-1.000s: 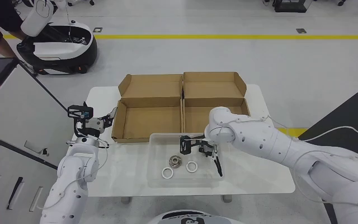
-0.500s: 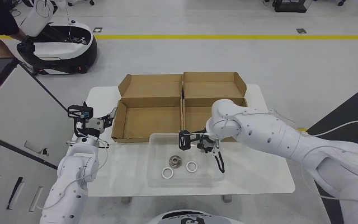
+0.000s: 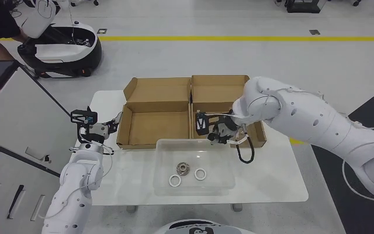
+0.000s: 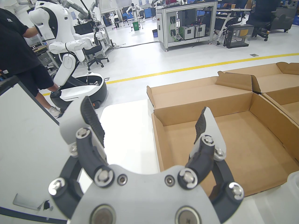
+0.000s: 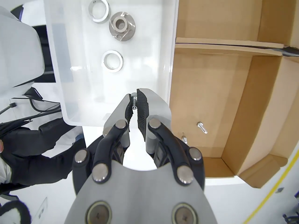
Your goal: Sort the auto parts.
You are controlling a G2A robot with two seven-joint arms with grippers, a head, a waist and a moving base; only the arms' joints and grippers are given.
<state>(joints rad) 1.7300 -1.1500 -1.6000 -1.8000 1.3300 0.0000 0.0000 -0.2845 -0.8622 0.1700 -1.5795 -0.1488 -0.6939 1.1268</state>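
R gripper [image 5: 134, 93] pinches a bolt [image 5: 133, 105] betw. its pads, over the clear bin [image 5: 144, 47] at its edge beside the R cardboard box [image 5: 210, 75], where two more bolts [image 5: 202, 127] lie near a corner. Bin holds two rings [image 5: 99, 9] + a flanged hub [image 5: 122, 26]. L gripper [image 4: 145, 104] is spread wide by the L box [image 4: 233, 141], near the table's [image 3: 274, 181] left edge.

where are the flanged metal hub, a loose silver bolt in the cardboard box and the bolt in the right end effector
flanged metal hub [image 5: 121, 29]: right wrist view, raised collar
loose silver bolt [image 5: 202, 128]: right wrist view, mid shank
gripped silver bolt [image 5: 133, 101]: right wrist view, threaded shank
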